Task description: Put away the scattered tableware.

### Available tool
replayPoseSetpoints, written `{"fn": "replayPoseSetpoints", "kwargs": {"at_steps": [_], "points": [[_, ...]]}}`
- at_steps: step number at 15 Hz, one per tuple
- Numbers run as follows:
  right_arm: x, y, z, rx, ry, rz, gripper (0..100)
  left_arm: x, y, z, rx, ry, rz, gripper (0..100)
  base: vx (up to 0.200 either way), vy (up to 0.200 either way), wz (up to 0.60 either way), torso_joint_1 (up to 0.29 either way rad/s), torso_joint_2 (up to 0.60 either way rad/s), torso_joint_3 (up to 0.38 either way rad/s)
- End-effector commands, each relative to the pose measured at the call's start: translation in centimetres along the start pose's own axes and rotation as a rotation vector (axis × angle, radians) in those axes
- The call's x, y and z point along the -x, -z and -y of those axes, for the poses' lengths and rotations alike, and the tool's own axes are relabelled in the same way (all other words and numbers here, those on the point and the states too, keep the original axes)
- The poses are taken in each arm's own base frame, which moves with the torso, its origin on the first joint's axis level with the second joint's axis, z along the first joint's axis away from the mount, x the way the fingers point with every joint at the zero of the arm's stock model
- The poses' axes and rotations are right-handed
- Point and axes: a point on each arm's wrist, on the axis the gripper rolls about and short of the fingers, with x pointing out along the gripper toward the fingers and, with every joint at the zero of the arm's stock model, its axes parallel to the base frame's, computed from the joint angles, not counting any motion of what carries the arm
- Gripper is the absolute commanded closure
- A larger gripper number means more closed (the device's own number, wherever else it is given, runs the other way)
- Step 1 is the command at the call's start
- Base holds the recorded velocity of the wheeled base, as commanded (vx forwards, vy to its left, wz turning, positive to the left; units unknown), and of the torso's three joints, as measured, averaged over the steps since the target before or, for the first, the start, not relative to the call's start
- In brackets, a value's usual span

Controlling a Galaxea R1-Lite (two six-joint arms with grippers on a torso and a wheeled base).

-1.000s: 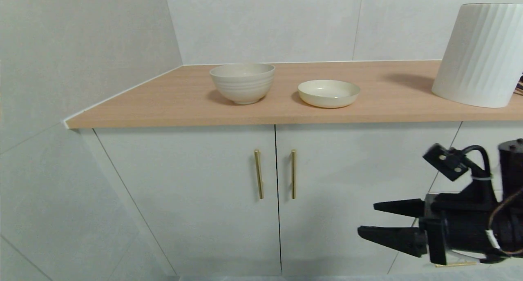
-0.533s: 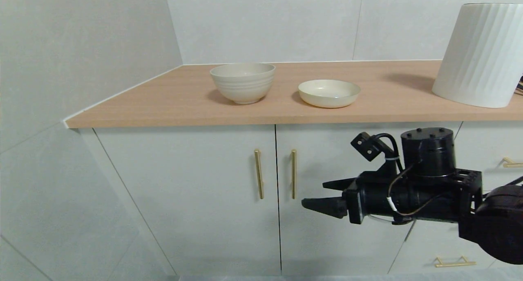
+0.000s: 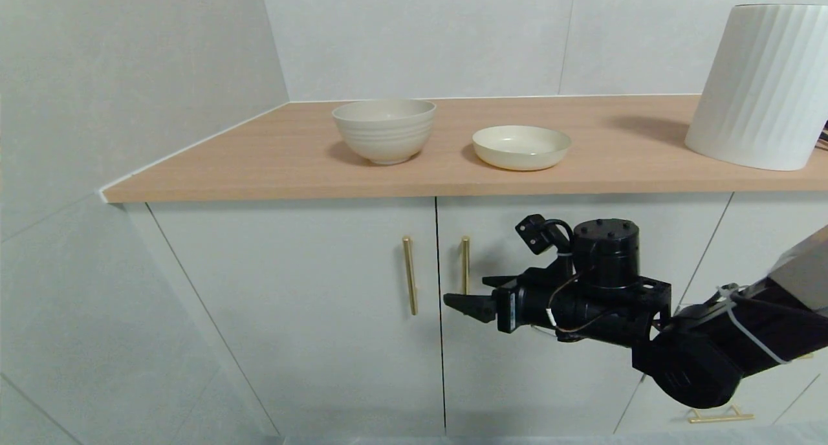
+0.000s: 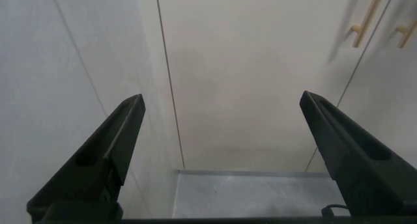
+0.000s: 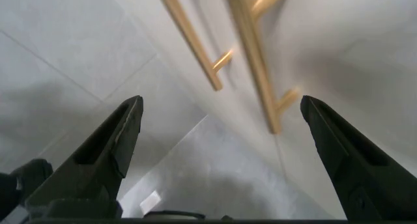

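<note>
Spread right claw (image 3: pixel 467 290) before shut cabinet doors (image 3: pixel 304 303), perhaps against handle (image 3: pixel 465 264)

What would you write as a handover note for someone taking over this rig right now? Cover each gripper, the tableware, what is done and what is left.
The left gripper is open and empty, facing the cabinet front near the floor.
The right gripper is open and empty, close to the right door handle but not closed on it.
The bowl and shallow dish stand upright, side by side and apart, on the countertop.
Done: nothing is put away; both doors are shut.
Left: probably open the cabinet, then move both pieces inside.
</note>
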Motion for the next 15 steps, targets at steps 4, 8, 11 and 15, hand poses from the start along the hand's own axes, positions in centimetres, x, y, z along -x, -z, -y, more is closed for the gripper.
{"fn": "replayPoseSetpoints", "kwargs": {"at_steps": [4,8,11,15], "points": [[-1.4,0.3,-0.2,-0.046,-0.020,0.013,0,0.0,0.0,0.0,0.000,-0.001,0.000,0,0.000,0.000,0.00,0.000,0.00,0.000],[-1.8,0.2,-0.1,-0.072,-0.024,0.039,0,0.0,0.0,0.0,0.000,-0.001,0.000,0,0.000,0.000,0.00,0.000,0.00,0.000],[-2.3,0.5,-0.5,-0.070,-0.029,0.055,0,0.0,0.0,0.0,0.000,-0.001,0.000,0,0.000,0.000,0.00,0.000,0.00,0.000],[-2.8,1.1,-0.5,-0.084,-0.036,0.051,0,0.0,0.0,0.0,0.000,-0.001,0.000,0,0.000,0.000,0.00,0.000,0.00,0.000]]}}
